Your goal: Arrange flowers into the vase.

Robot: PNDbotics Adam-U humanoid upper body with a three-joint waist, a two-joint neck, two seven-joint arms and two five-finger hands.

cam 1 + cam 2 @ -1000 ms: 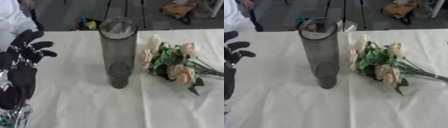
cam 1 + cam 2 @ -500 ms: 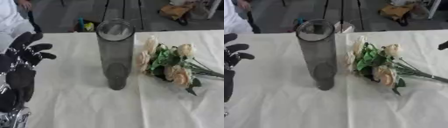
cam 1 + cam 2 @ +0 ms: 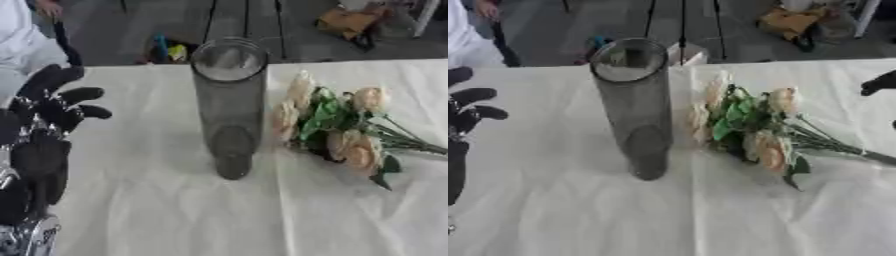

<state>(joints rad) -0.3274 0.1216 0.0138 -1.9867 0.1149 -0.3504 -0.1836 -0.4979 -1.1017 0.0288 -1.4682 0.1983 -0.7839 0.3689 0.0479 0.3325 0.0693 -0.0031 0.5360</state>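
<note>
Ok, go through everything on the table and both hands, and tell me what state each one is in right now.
Vase: upright, empty.
Flowers: lying on the white tablecloth right of the vase, outside it, held by nothing.
Left hand: raised over the table's left side, fingers spread, holding nothing.
Right hand: only a dark tip shows at the right edge; state unclear.

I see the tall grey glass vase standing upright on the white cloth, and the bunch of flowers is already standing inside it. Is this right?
Not quite. The vase does stand upright on the white cloth, but it holds nothing. The bunch of flowers lies flat on the cloth to the vase's right, as the left eye view shows. Neither hand holds it.
</note>
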